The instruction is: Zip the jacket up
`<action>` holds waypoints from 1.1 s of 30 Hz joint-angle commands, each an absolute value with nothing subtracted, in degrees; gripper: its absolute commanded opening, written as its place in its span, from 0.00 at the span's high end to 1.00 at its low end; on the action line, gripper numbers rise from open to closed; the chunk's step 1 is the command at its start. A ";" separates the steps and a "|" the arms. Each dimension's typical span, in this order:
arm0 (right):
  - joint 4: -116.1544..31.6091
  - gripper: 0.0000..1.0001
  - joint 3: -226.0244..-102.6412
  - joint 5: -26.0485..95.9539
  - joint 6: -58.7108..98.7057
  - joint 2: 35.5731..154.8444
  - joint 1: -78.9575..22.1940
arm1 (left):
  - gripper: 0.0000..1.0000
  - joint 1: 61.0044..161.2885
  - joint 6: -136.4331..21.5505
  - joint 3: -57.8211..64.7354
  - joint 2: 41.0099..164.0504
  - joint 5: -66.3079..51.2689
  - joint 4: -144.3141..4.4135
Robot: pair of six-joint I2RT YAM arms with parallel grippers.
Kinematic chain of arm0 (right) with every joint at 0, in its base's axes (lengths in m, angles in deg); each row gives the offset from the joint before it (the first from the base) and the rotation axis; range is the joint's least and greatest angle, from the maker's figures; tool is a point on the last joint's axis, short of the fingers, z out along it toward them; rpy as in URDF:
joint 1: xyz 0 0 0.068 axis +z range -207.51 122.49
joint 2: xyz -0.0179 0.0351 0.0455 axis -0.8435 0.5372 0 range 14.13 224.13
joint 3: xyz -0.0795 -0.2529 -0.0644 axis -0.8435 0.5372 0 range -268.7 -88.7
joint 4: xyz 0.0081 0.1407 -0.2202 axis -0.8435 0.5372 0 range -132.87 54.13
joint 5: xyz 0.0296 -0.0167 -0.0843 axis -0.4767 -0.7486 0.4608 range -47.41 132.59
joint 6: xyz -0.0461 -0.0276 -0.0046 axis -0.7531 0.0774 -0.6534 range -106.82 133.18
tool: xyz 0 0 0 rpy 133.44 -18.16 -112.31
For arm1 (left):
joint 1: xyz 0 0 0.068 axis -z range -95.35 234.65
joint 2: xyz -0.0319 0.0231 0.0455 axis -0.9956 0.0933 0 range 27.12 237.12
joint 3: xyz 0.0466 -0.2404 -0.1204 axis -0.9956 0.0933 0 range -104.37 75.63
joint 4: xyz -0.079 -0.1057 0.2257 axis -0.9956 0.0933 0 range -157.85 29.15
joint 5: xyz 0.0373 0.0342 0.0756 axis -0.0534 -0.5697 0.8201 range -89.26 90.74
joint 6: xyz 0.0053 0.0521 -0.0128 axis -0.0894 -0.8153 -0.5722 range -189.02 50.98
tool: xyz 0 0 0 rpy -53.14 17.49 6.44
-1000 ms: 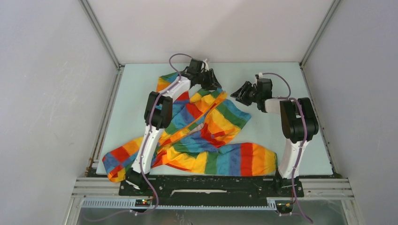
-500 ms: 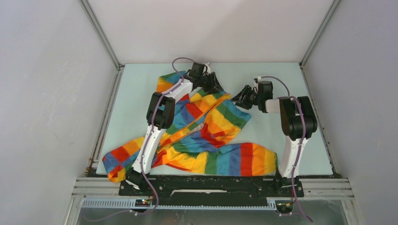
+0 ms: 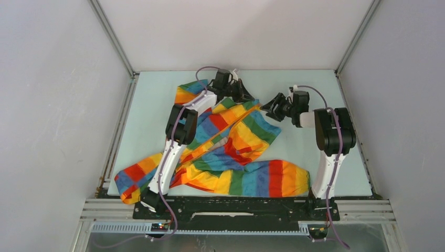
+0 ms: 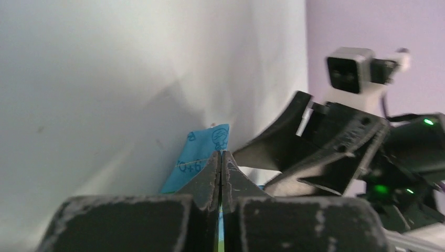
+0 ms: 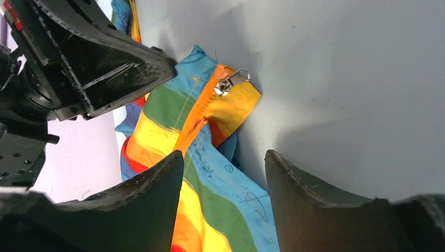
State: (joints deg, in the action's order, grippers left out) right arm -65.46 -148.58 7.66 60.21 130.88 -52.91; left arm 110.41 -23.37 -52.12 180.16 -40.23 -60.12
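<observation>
The rainbow-striped jacket [image 3: 246, 137] lies crumpled across the table. Its far corner shows in the right wrist view, with the orange zipper strip [image 5: 197, 123] ending at a silver zipper pull [image 5: 231, 82]. My left gripper [image 3: 242, 95] sits at that far corner, jaws shut [image 4: 221, 153] on a thin edge of the jacket's blue fabric [image 4: 199, 157]. My right gripper [image 3: 271, 108] hovers just right of the corner, open [image 5: 223, 153], with blue and green jacket cloth below its spread fingers [image 5: 157, 199] and nothing gripped. The pull lies beyond its fingertips.
One sleeve [image 3: 132, 181] hangs over the table's near left edge, and another [image 3: 270, 178] lies along the front by the right arm's base. The pale table [image 3: 152, 115] is walled by white panels on three sides. The two grippers are very close together.
My left gripper has closed from open onto the jacket's corner edge and shifted slightly right. My right gripper has opened a little wider and stayed close to the same corner.
</observation>
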 commanded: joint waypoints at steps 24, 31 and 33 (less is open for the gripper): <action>-84.34 0.31 -153.58 -1.73 64.71 138.84 -56.09 | 1.00 108.82 -13.89 -38.99 171.09 -54.04 -82.77; -88.52 0.41 -156.76 -6.74 65.75 141.75 -56.62 | 1.00 108.73 -14.13 -38.43 170.64 -54.46 -82.78; -91.07 0.40 -157.13 -8.51 67.88 142.64 -56.28 | 1.00 108.73 -13.98 -38.47 170.78 -54.38 -82.76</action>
